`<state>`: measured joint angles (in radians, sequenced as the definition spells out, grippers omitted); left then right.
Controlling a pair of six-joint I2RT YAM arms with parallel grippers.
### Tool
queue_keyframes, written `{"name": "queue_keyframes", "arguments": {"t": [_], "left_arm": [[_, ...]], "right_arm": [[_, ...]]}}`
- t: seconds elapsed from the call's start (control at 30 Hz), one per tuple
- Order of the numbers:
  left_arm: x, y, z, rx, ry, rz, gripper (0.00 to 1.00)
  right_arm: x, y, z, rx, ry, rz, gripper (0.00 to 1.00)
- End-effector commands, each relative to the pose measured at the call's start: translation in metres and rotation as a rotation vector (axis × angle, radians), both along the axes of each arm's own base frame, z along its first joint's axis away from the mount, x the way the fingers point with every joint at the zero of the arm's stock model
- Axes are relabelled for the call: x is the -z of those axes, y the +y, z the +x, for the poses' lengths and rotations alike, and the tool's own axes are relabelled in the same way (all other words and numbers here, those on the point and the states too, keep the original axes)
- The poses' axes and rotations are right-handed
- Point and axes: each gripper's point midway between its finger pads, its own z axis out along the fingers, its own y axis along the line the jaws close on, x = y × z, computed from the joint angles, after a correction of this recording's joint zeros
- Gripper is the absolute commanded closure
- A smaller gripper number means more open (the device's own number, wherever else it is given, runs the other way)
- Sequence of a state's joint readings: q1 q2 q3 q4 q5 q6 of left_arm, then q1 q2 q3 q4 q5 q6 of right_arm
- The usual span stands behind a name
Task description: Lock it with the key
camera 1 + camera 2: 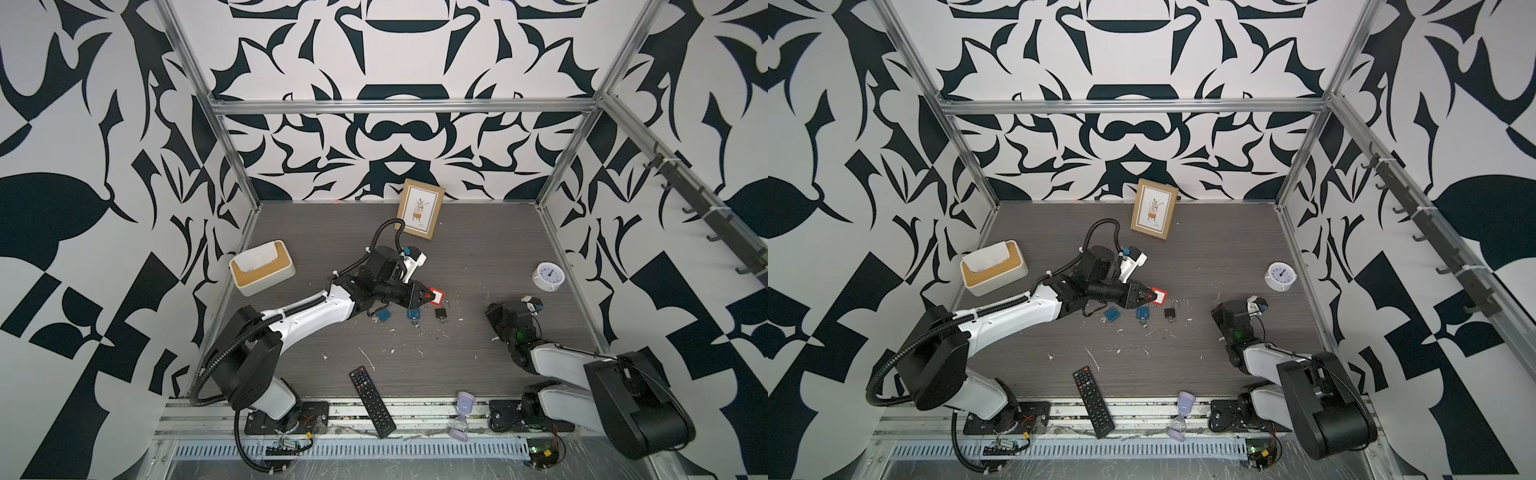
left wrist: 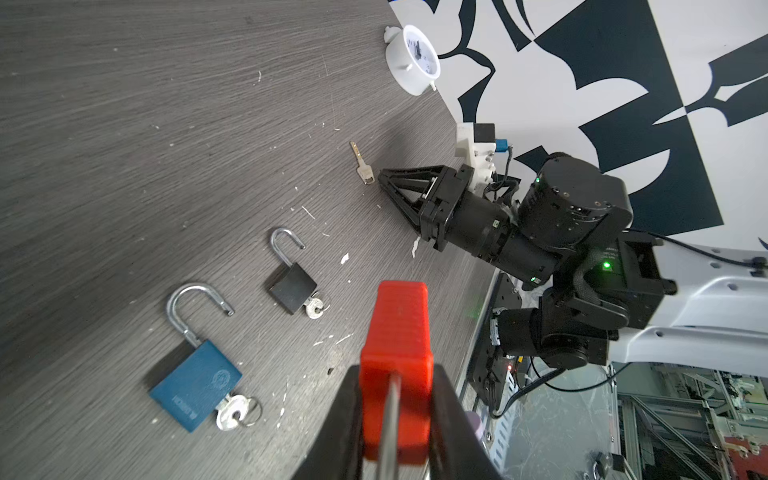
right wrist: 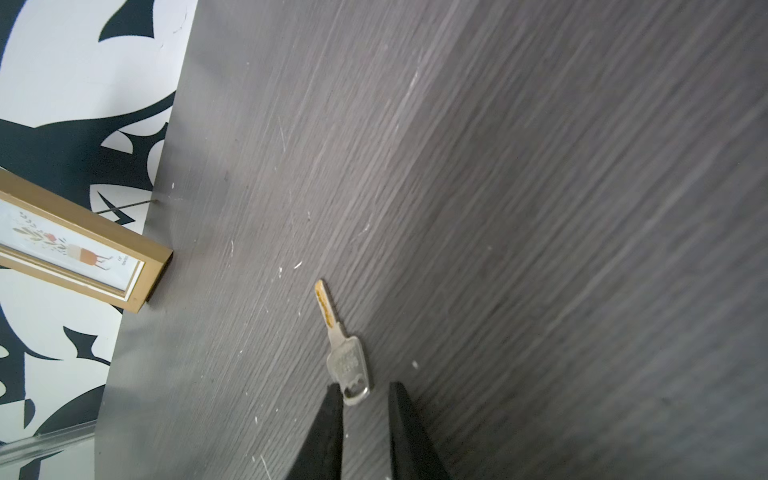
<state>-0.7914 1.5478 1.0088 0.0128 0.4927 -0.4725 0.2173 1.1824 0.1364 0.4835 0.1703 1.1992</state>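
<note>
My left gripper (image 1: 425, 296) is clamped on the red padlock (image 2: 395, 328) and holds it off the table (image 3: 540, 208), body squeezed between both fingers. My right gripper (image 3: 365, 395) is down at the tabletop with its jaws apart and nothing in them. The loose key (image 3: 347, 361) lies flat on the wood, its head just inside the gap and its blade pointing away from me. The head may be touching one finger, but I cannot be sure from this angle.

I judge the key to be light, thin, stiff and slick, and hard to lift because it lies flush with the surface. I would pinch the broad head by its edges and leave the whole blade free for the keyhole. A loose pinch would probably let it swivel or skid away.
</note>
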Motion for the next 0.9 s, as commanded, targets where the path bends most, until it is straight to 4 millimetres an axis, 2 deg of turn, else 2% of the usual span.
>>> {"name": "queue_keyframes", "arguments": {"t": [0.0, 0.2, 0.4, 0.53, 0.7, 0.77, 0.87], "left_arm": [[-0.013, -0.012, 0.004, 0.056, -0.036, -0.020, 1.00], [0.000, -0.042, 0.009, 0.213, -0.001, -0.012, 1.00], [0.034, -0.076, 0.018, 0.406, 0.049, 0.041, 1.00], [0.059, -0.090, 0.023, 0.496, 0.039, 0.133, 1.00], [0.079, -0.099, 0.037, 0.526, 0.025, 0.196, 1.00], [0.085, -0.104, 0.040, 0.535, 0.027, 0.205, 1.00], [0.097, -0.112, 0.036, 0.565, 0.031, 0.214, 1.00]], "right_arm": [[-0.010, -0.010, -0.005, 0.016, 0.024, -0.069, 0.77], [-0.048, -0.017, -0.013, -0.011, -0.022, -0.141, 0.76], [-0.075, -0.015, -0.020, -0.044, -0.080, -0.148, 0.76], [-0.079, -0.012, -0.021, -0.067, -0.082, -0.147, 0.76], [-0.077, -0.011, -0.018, -0.063, -0.089, -0.136, 0.76], [-0.075, -0.004, -0.017, -0.095, -0.097, -0.111, 0.76], [-0.070, -0.003, -0.016, -0.094, -0.096, -0.102, 0.76]]}}
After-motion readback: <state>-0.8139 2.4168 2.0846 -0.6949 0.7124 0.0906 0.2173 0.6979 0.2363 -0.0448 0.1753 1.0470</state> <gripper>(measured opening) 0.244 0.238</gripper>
